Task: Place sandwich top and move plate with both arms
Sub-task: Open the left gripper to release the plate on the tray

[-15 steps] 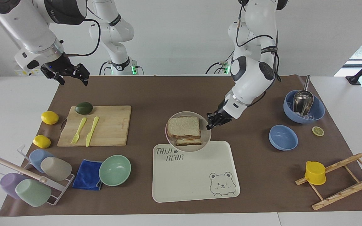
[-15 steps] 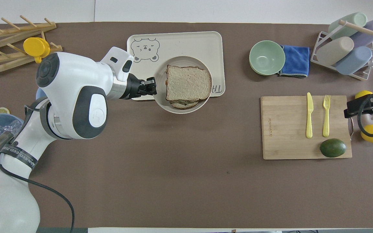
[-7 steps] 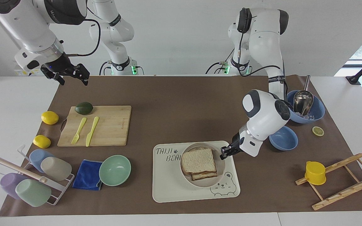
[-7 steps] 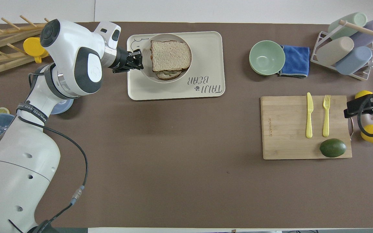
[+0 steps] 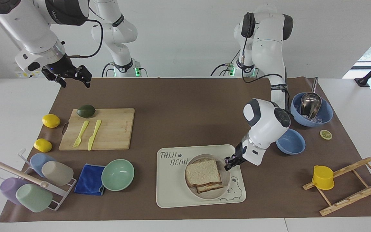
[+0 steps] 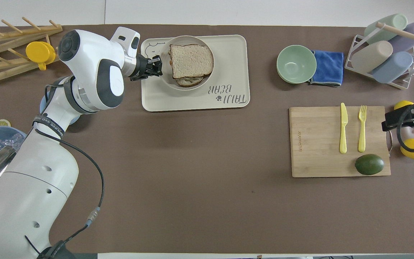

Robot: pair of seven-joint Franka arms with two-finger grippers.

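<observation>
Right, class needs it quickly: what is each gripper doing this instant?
Left gripper: shut on the plate rim, over the tray.
Right gripper: open, holding nothing, waiting.

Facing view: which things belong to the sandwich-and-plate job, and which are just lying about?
In the job: sandwich top, plate, left tool shut on the plate's rim, bear tray under the plate.

Lying about: cutting board, avocado, green bowl, blue cloth.
</observation>
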